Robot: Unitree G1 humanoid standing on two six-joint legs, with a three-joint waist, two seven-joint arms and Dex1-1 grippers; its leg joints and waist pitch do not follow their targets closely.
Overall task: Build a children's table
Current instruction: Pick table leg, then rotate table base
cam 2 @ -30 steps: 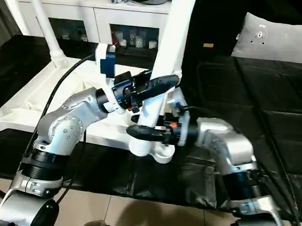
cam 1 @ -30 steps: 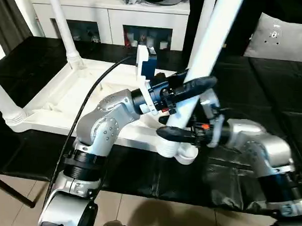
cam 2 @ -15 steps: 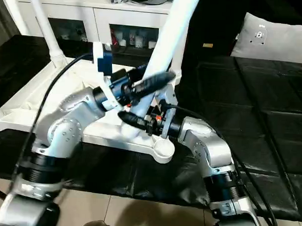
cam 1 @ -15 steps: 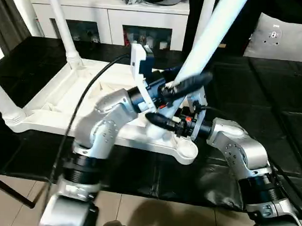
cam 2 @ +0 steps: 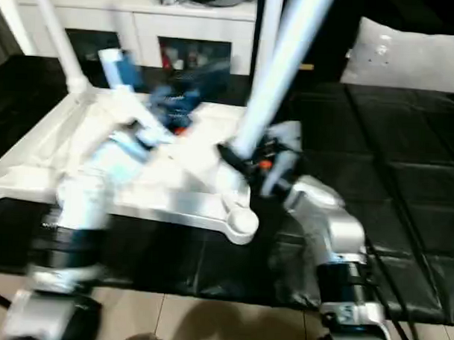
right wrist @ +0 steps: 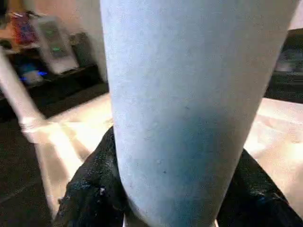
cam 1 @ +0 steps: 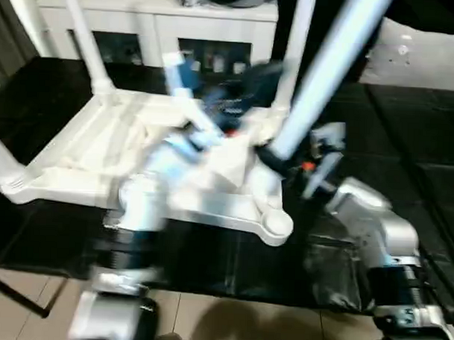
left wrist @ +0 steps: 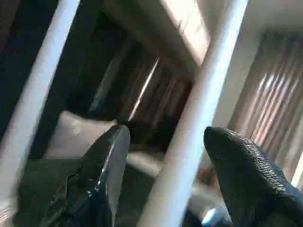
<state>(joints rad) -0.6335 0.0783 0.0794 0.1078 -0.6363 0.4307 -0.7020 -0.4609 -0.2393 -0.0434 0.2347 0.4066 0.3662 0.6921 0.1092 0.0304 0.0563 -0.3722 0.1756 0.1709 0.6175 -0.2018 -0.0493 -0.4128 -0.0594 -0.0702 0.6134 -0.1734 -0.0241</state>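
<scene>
The children's table top (cam 1: 86, 157) lies upside down on the black surface, with three white legs standing in its corner sockets: one at the far left (cam 1: 89, 46), one at the near left (cam 1: 0, 162) and one at the far right (cam 1: 295, 45). The near right corner socket (cam 1: 279, 224) has no leg in it. My right gripper (cam 1: 276, 153) is shut on the lower part of a fourth leg (cam 1: 320, 76), which leans up to the right, its foot just above the top. The black fingers (right wrist: 90, 189) press on both sides of the tube. My left gripper (left wrist: 166, 132) is open, blurred, over the table top.
A white cabinet with glass doors (cam 1: 143, 18) stands behind the table. A grey cushion (cam 1: 418, 50) lies at the back right. The black cover (cam 1: 407, 146) stretches to the right of the table top. Tiled floor (cam 1: 229, 327) runs along the near edge.
My left gripper has opened, let go of the leg and swung away to the left. My right gripper has moved the leg's foot sideways beside the near right corner socket.
</scene>
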